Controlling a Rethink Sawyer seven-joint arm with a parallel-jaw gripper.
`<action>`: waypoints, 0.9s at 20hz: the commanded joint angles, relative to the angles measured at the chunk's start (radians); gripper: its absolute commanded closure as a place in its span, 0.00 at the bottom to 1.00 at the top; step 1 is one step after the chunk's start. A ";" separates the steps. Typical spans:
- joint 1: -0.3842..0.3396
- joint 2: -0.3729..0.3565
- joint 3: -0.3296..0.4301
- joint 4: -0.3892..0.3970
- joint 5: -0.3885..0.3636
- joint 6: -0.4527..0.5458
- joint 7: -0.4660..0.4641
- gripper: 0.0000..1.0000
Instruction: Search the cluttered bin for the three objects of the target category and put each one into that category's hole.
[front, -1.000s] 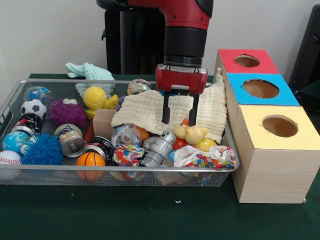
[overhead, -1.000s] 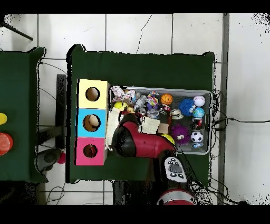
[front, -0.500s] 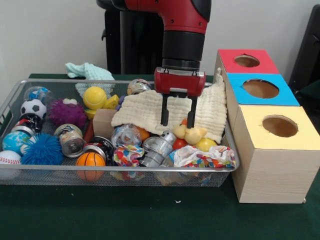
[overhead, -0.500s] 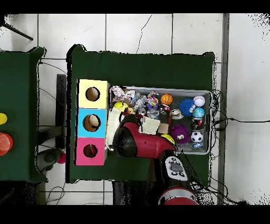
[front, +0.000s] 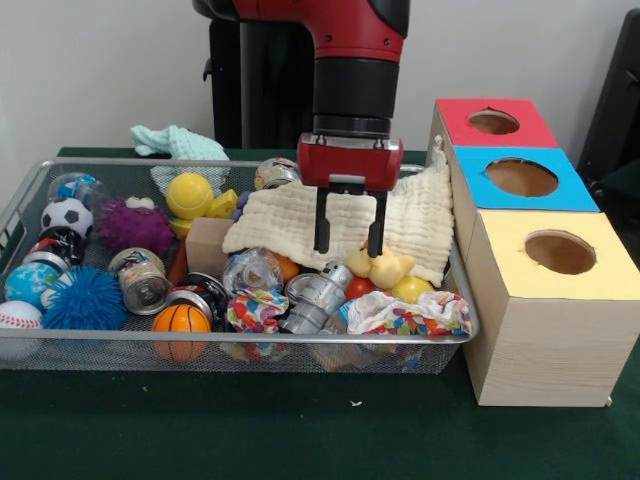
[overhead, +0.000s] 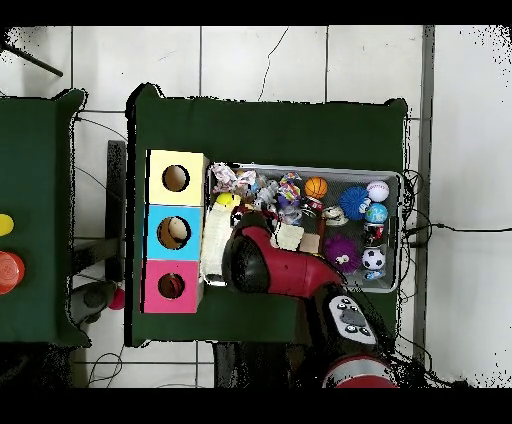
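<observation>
Meanwhile the gripper (front: 348, 232) has drifted slightly leftward in the front view over the past second, its two fingers parted and holding nothing, hanging above the cream cloth (front: 290, 218) in the mesh bin (front: 20, 205). That small shift suggests the search is ongoing, with no pick made yet. Which category is the target cannot be told; the yellow rubber duck (front: 381, 266), just below the fingertips, lies near the coloured boxes (front: 540, 300).
</observation>
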 joint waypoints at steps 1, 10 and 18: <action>-0.069 -0.016 0.137 0.043 0.048 0.114 0.221 0.00; -0.076 0.035 0.200 0.071 0.084 0.080 0.261 0.00; -0.093 0.028 0.234 0.085 0.119 0.109 0.252 0.00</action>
